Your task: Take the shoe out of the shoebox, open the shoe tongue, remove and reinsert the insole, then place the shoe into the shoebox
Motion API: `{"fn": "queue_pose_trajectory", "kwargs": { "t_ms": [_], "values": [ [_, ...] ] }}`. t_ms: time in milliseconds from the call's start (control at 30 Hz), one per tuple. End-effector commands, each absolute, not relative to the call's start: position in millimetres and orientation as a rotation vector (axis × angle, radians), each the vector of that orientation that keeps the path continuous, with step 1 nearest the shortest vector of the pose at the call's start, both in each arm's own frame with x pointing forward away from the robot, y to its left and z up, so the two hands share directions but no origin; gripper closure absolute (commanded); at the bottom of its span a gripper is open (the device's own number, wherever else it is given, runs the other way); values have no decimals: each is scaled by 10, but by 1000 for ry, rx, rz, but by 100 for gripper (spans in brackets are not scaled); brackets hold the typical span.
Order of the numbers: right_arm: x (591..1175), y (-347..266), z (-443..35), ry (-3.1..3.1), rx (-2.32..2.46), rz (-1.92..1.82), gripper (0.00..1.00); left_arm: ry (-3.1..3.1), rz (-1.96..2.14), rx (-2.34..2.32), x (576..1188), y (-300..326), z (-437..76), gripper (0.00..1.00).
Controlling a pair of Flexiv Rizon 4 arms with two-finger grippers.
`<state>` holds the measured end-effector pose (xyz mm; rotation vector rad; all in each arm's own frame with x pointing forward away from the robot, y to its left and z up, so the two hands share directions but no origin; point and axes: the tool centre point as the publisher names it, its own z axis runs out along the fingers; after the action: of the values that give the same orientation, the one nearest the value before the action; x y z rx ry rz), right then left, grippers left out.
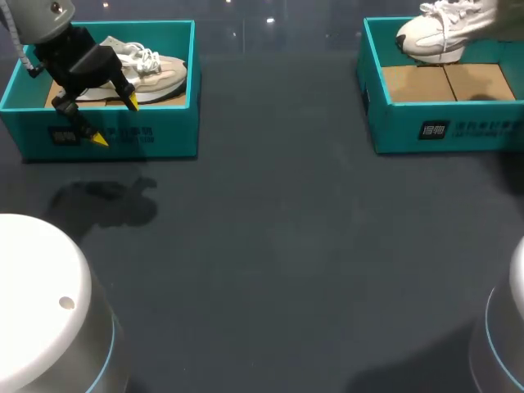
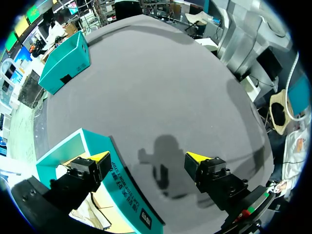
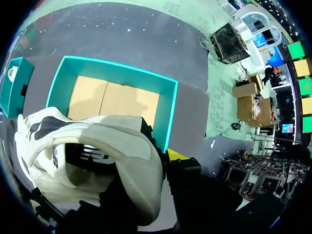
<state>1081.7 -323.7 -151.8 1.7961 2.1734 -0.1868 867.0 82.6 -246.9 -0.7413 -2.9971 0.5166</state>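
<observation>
A white shoe (image 1: 438, 33) is held in the air over the far wall of the right shoebox (image 1: 393, 123), a teal box at the table's far right. In the right wrist view the white shoe (image 3: 97, 146) is seen from above its opening, and the right gripper (image 3: 170, 163) is pinched on its heel collar: one yellow tip is seen outside the heel, while the other is hidden by the shoe. Beneath it the right shoebox (image 3: 165, 117) is open, and its brown cardboard floor (image 3: 112, 100) is bare.

At the far left a beige shoe (image 1: 155, 70) is lying inside the left shoebox (image 1: 164, 135), also teal. The left gripper (image 1: 115, 121) is hung over that box's near wall with its fingers spread wide. In the left wrist view the wall of the left shoebox (image 2: 124, 195) is seen between the fingers of the left gripper (image 2: 148, 158), one over the box and one over the dark table (image 1: 286, 246)
</observation>
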Motion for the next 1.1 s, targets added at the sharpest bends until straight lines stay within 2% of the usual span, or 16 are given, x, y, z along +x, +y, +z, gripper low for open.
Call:
{"fn": "queue_pose_trajectory", "kwargs": {
  "t_ms": [33, 500, 800, 1100],
  "values": [
    [10628, -3256, -1637, 2022, 1857, -137, 100, -2997, 513, -742, 8671, 826, -2464, 0],
    [10598, -3259, -1651, 2002, 1870, -124, 100, -2997, 513, -742, 8671, 826, -2464, 0],
    [10582, -3362, -2086, 1885, 1903, -21, 100, -2997, 513, -742, 8671, 826, -2464, 0],
    [10544, -3339, -2204, 1840, 1926, 10, 100, -2997, 513, -742, 8671, 826, -2464, 0]
  ]
}}
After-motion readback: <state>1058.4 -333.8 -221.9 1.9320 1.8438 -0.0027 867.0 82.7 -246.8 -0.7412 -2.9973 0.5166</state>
